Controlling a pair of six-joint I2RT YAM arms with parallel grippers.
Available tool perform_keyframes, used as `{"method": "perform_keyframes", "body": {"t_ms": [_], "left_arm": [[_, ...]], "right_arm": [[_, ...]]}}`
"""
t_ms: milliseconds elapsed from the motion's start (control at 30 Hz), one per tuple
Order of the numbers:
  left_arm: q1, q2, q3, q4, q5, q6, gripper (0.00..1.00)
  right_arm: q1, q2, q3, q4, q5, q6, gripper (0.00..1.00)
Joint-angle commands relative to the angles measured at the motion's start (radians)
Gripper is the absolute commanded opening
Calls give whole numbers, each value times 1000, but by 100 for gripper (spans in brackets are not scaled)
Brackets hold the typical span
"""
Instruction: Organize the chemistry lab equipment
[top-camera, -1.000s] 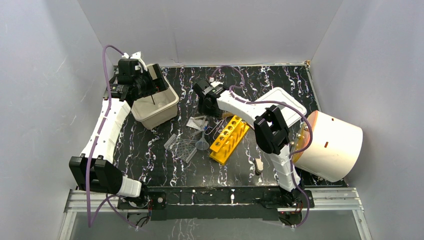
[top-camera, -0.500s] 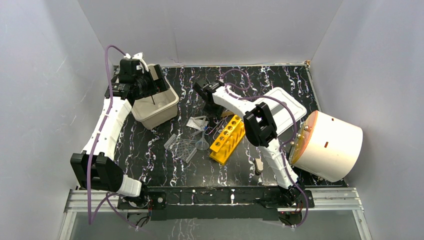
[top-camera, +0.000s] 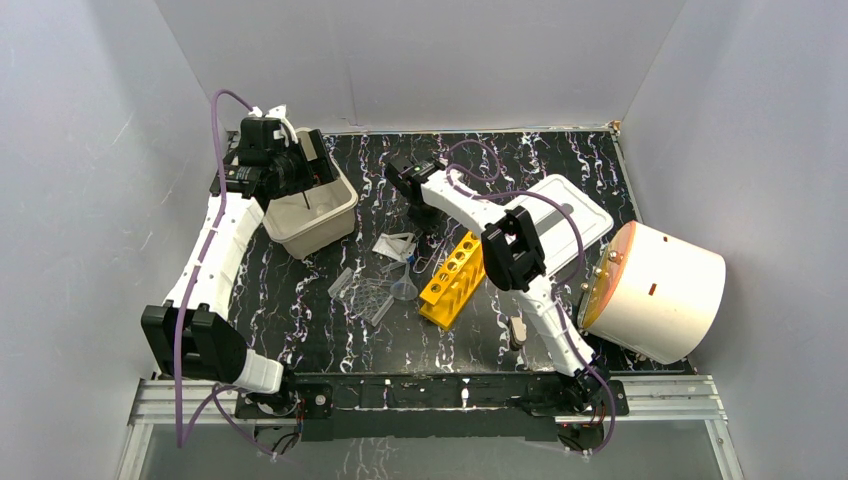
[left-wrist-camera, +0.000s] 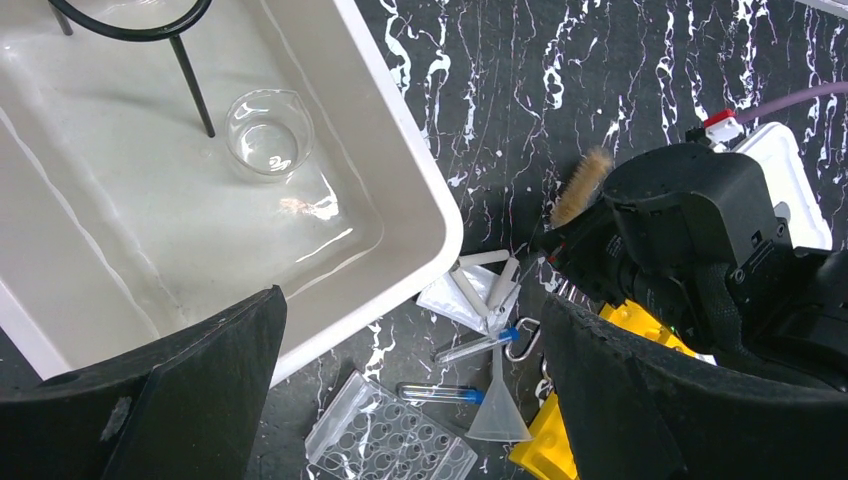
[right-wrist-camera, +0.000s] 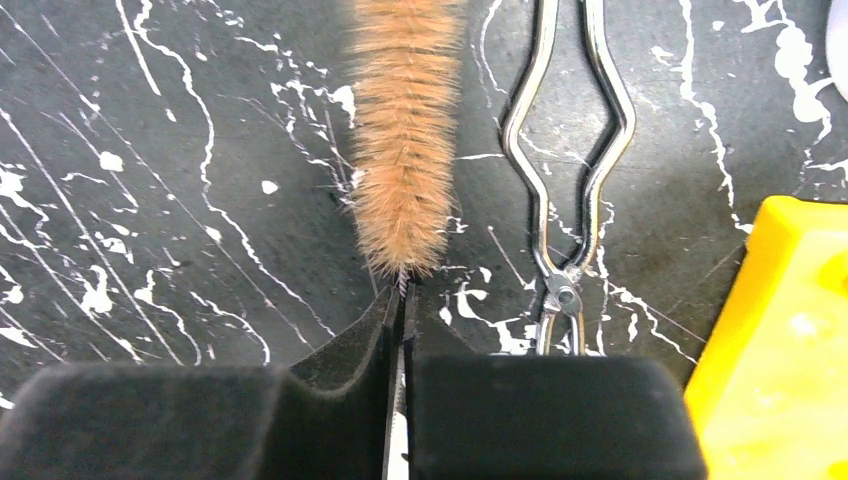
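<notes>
Over the beige rectangular plastic bin (left-wrist-camera: 150, 250), the left gripper (left-wrist-camera: 410, 390) hangs wide open. The right gripper (right-wrist-camera: 400, 300) is clenched on the thin wire stem of the tan bristle brush (right-wrist-camera: 405, 150), just beside the bent metal wire tongs (right-wrist-camera: 565, 150); such a thin stem may swivel or slip when lifted.

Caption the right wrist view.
Right gripper shut on the wire stem of a tan brush, metal tongs beside it, yellow rack at right.
</notes>
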Motion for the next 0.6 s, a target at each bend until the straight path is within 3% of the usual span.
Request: {"method": "perform_keyframes", "body": {"t_ms": [0,67,267,367,567], "left_arm": [[-3,7,52,-22,0,10,98],[-4,12,56,-21,9,11,98],[-3,18,52,-13,28,0,98],[-3,17,48,-2,68,-23,98],[-3,28,9,84,319,-76,98]], "right_arm": [[-10,52,137,-68,15,28,6],[-11,58,193,-80,21,21,0],[-13,-18,217,-39,45,-43,0],[-13,-121,109,97,22,-146,0],[-21,-400,-200,459,-97,-373,0]]}}
